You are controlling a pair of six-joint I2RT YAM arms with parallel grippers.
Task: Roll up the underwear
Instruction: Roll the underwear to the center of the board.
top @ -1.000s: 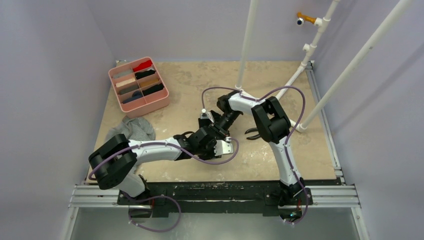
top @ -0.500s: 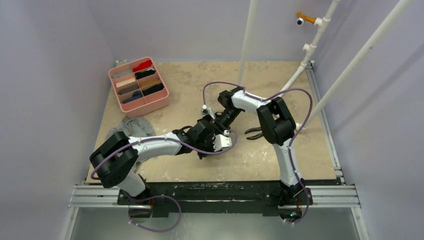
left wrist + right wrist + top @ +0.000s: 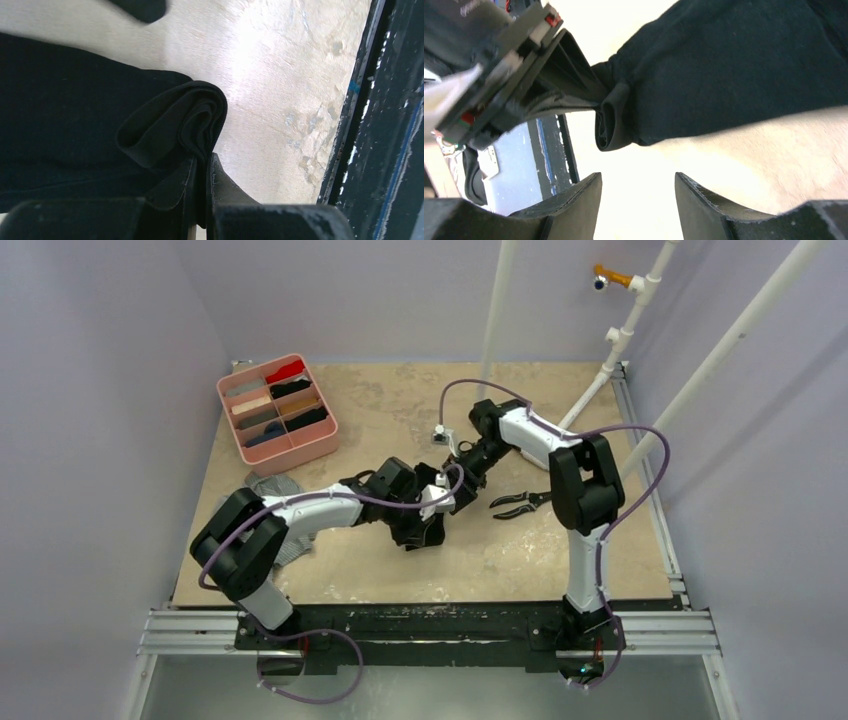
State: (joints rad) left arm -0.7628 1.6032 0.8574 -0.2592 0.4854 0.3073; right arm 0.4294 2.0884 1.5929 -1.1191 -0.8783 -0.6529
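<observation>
The black underwear [image 3: 75,100] is a soft, matte knit, lying mostly flat on the surface [image 3: 400,400], a pale beige slab with mottled, stone-like marks. It sits around the middle of the surface, somewhat toward the near edge. One border of the cloth is gathered into a short, loose roll [image 3: 180,122] of several thick layers with a rounded tip. In the right wrist view the end of this roll shows as two curled loops. The rolled end faces the dark metal rail along the near edge, and the flat part spreads away from it toward the far side. In the top view the left wrist covers most of the garment, so its long axis against the edges cannot be told.

The left gripper [image 3: 201,172] has its dark fingers pressed together, clamped on the cloth at the base of the roll. The right gripper [image 3: 636,182] hangs just beside the roll with its wedge-shaped fingers apart and nothing between them.

A grey cloth [image 3: 270,485] lies crumpled near the left edge, partly under the left arm. A pink divided organiser [image 3: 300,453] stands at the far left corner, holding small folded cloths. Black-handled pliers [image 3: 520,503] lie toward the right edge
</observation>
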